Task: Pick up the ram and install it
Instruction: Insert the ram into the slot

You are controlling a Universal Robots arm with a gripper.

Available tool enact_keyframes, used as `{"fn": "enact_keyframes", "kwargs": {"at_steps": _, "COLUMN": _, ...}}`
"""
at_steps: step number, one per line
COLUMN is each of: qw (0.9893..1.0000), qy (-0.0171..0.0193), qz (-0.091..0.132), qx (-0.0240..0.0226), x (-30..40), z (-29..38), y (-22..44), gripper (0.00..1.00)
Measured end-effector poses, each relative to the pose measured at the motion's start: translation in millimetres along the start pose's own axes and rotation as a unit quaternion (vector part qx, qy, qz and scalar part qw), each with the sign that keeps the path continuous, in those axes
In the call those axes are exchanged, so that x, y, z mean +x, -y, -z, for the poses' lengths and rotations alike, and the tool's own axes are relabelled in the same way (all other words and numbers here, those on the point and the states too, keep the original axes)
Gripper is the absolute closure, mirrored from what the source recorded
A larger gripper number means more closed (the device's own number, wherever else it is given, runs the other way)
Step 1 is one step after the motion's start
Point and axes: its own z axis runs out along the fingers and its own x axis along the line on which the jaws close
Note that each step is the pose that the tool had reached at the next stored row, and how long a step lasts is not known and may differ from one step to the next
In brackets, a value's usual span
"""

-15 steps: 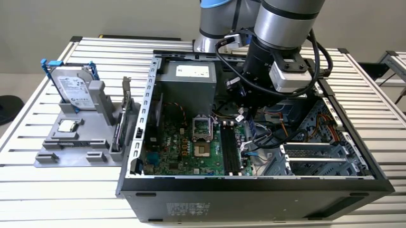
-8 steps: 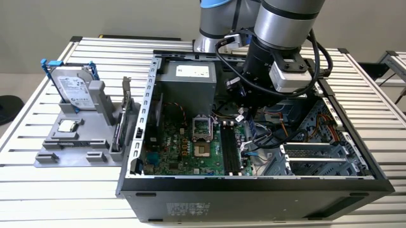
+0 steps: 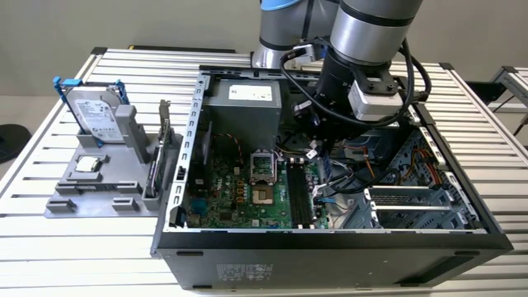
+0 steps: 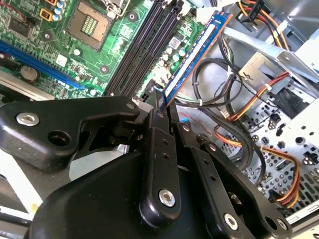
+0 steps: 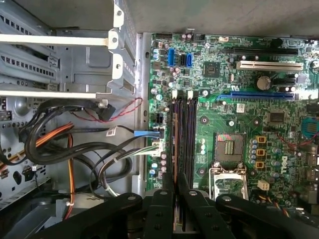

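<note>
RAM stick clamped in the gripper above the motherboard's memory slots

An open computer case (image 3: pixel 330 247) lies on its side on a slatted aluminium table (image 3: pixel 49 260); the robot arm (image 3: pixel 371 37) reaches down into it over the green motherboard (image 3: pixel 239 198); on the exterior view's left a grey fixture (image 3: pixel 107 185) holds a hard drive (image 3: pixel 93 114) upright; black memory slots (image 5: pixel 183 134) run beside the CPU socket (image 5: pixel 228 148); bundled cables (image 4: pixel 239 104) lie just beside the board; the gripper (image 4: pixel 162 107) is clenched on the ram (image 4: pixel 197 52), its fingertips (image 4: pixel 158 102) pinching it near the middle while the blue-edged stick hangs tilted over the slots, not seated.
</note>
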Motion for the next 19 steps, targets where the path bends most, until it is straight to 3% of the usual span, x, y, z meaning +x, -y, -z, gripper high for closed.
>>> {"fn": "enact_keyframes", "kwargs": {"at_steps": 9, "qw": 0.9995, "qy": 0.0009, "qz": -0.032, "qx": 0.0004, "x": 0.0, "z": -3.0, "y": 0.0, "gripper": 1.00}}
{"fn": "enact_keyframes", "kwargs": {"at_steps": 14, "qw": 0.9994, "qy": 0.0009, "qz": -0.034, "qx": 0.0004, "x": 0.1, "z": -5.7, "y": -0.1, "gripper": 1.00}}
{"fn": "enact_keyframes", "kwargs": {"at_steps": 19, "qw": 0.9994, "qy": 0.0009, "qz": -0.034, "qx": 0.0003, "x": 0.2, "z": -13.2, "y": -0.5, "gripper": 1.00}}
